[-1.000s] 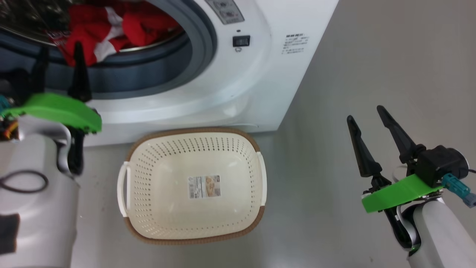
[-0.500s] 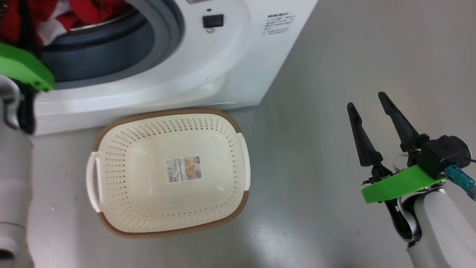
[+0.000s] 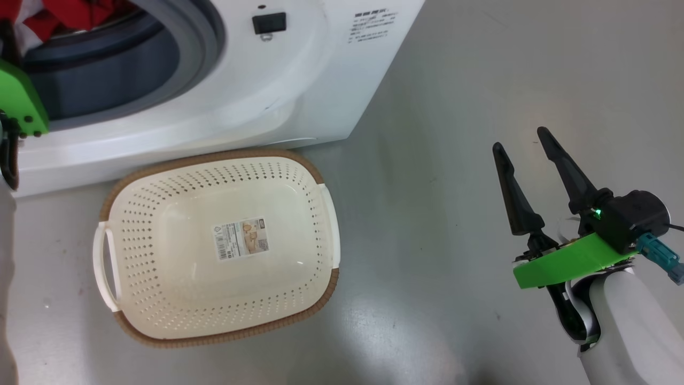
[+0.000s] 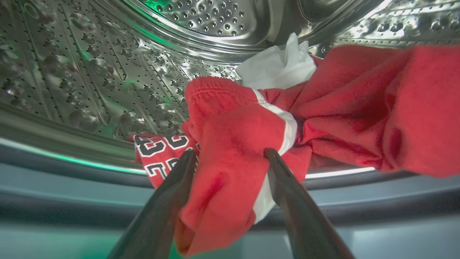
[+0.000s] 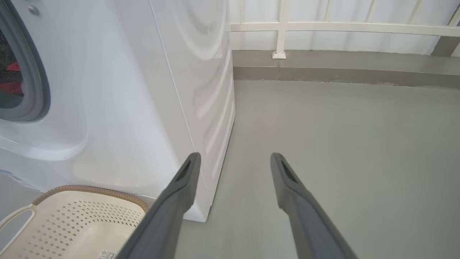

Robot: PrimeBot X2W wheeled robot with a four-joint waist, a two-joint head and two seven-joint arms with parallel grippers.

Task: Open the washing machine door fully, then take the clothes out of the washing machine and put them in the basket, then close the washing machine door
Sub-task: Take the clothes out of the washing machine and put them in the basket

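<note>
Left gripper [image 4: 230, 153] spread wide astride a fold of the clothes [image 4: 341, 108]
The bundle lies at the drum lip of the washing machine [image 3: 299, 80], dead ahead of my left fingers [image 4: 169, 201], the fold running along them; whether they touch it, I can't say. Right gripper [image 3: 519, 138] gapes empty, well away; basket [image 3: 214, 155] sits below the opening

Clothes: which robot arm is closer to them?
Left. The left fingers straddle the clothes at the drum mouth; the right fingers hang over the floor, beside the washing machine.
</note>
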